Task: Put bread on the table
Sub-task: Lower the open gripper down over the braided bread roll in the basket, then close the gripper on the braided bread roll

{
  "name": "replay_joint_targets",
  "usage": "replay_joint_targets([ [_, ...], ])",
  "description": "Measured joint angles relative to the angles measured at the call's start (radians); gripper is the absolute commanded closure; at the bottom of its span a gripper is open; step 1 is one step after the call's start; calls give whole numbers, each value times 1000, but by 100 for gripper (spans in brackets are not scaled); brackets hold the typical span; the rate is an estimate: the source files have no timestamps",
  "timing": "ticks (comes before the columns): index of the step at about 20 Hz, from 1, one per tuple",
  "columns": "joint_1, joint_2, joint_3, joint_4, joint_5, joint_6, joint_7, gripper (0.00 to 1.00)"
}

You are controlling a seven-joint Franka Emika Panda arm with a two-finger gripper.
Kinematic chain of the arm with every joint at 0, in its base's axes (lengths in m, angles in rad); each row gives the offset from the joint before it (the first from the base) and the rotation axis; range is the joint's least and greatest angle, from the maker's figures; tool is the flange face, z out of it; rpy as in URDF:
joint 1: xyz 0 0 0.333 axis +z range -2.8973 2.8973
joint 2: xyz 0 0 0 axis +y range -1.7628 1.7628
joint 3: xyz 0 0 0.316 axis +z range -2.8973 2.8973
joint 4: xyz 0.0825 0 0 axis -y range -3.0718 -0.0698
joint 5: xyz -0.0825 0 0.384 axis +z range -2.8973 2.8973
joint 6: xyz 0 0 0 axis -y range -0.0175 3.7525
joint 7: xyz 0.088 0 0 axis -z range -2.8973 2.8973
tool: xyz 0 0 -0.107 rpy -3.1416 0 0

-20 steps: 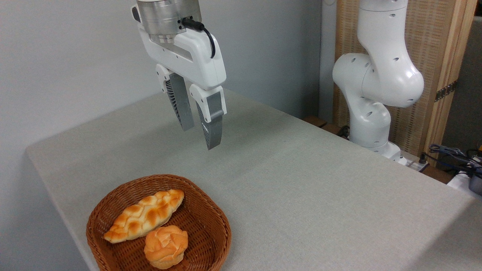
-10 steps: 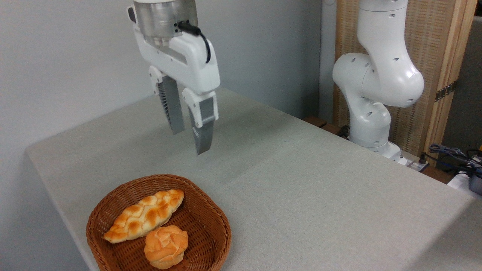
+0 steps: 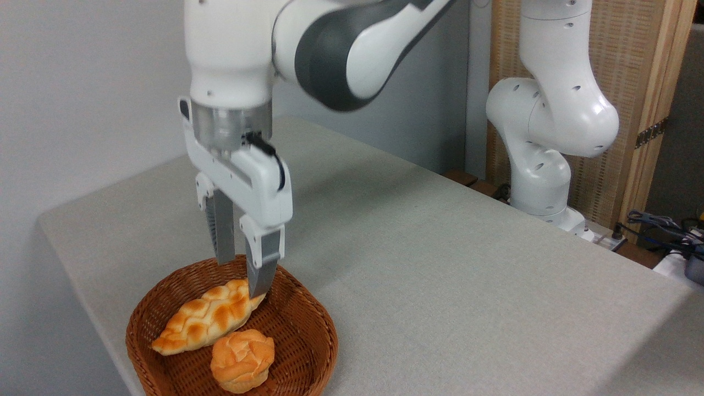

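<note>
The bread, a long braided golden-brown loaf, lies in a brown wicker basket at the near left of the table. My gripper hangs over the basket's far side, open, nothing held. Its nearer finger covers the loaf's upper right tip; whether it touches the loaf I cannot tell. The other finger stands above the basket's back rim.
A small round orange bun lies in the basket in front of the loaf. The arm's white base stands at the table's far right, with cables beside it. A grey wall runs behind the table.
The gripper has come down and to the left, from high over the table's middle to just above the basket, with its jaws still open. Loaf and bun have not moved.
</note>
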Motion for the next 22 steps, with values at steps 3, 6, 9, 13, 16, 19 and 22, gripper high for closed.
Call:
replay_joint_targets([
  [3, -1, 52, -22, -6, -1, 25, -1, 0],
  [6, -3, 95, -53, -6, -39, 31, -9, 0],
  [9, -2, 109, -57, -6, -69, 33, -9, 4],
  [13, -2, 118, -57, -6, -93, 37, -5, 27],
  [16, -2, 130, -59, -6, -93, 79, 1, 70],
  [19, -2, 143, -70, -6, -93, 99, 14, 79],
  [22, -2, 144, -70, -6, -93, 99, 33, 79],
])
